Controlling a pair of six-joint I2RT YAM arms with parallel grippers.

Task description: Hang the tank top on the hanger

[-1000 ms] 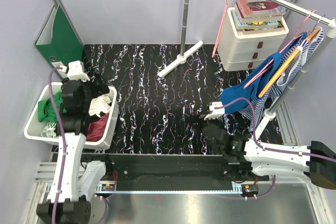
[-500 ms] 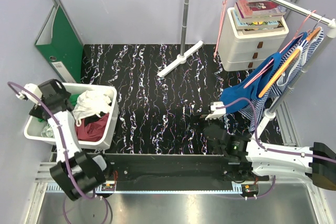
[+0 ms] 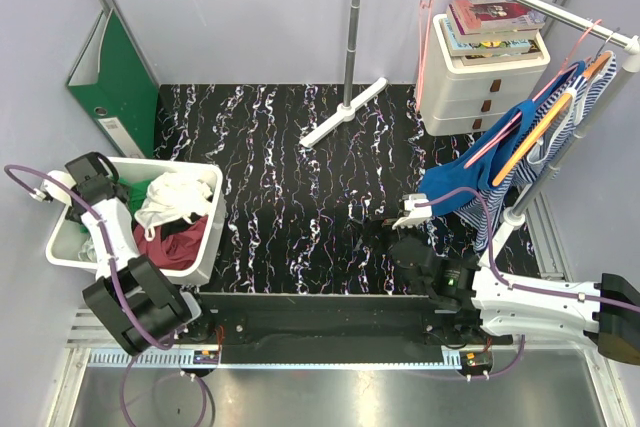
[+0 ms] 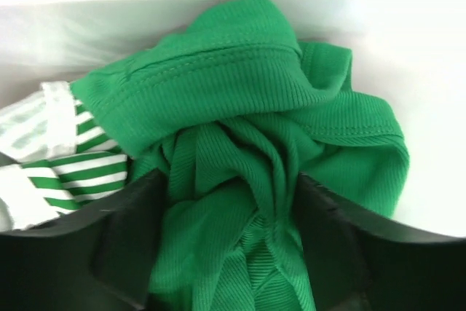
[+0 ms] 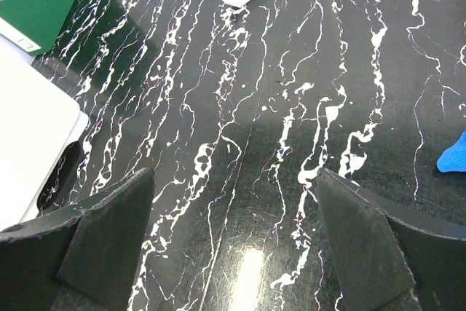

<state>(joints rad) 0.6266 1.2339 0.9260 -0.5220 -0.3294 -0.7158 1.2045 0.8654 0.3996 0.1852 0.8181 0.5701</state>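
— What has been changed?
— The left jaws have been lowered into the white bin (image 3: 208, 242) at the bench's (image 3: 300, 167) left edge and narrowed about the bunched green tank top (image 4: 240, 129). Whether it is pinched cannot be told.
— And rightward?
— The right jaws are held wide open and empty over the bare bench top. The pink hanger (image 3: 428, 27) is left hanging at the far right corner, so only the pick-up is judged begun.

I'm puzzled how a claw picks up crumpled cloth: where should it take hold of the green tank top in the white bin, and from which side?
Probably the raised twist of folds at the middle of the tank top, from above through the open top of the bin. It lies bunched against the bin wall, no strap flat; the left gripper straddles that ridge.
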